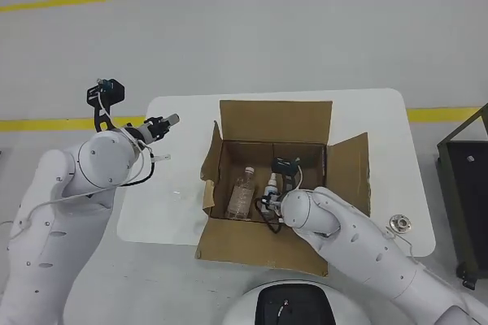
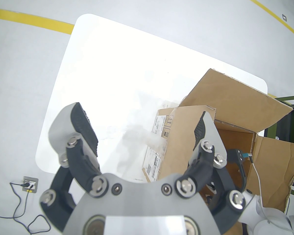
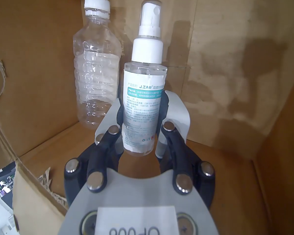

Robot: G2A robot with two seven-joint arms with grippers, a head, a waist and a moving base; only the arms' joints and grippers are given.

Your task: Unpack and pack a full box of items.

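An open cardboard box (image 1: pixel 264 126) stands on the white table (image 1: pixel 179 122), its flaps spread outward. Inside it lies a clear water bottle (image 1: pixel 241 193) with a white cap. My right gripper (image 3: pixel 141 106) is down inside the box, shut on a small spray bottle (image 3: pixel 143 91) with a white pump and a printed label, right beside the water bottle (image 3: pixel 96 74). My left gripper (image 2: pixel 142 125) hangs open and empty above the table, left of the box (image 2: pixel 183 133). In the top view the left gripper (image 1: pixel 169 121) sits near the table's far left part.
A dark green metal rack (image 1: pixel 472 195) stands to the right of the table. A small round metal part (image 1: pixel 399 222) lies on the table near the box's right flap. Yellow floor tape (image 1: pixel 32 124) runs behind the table.
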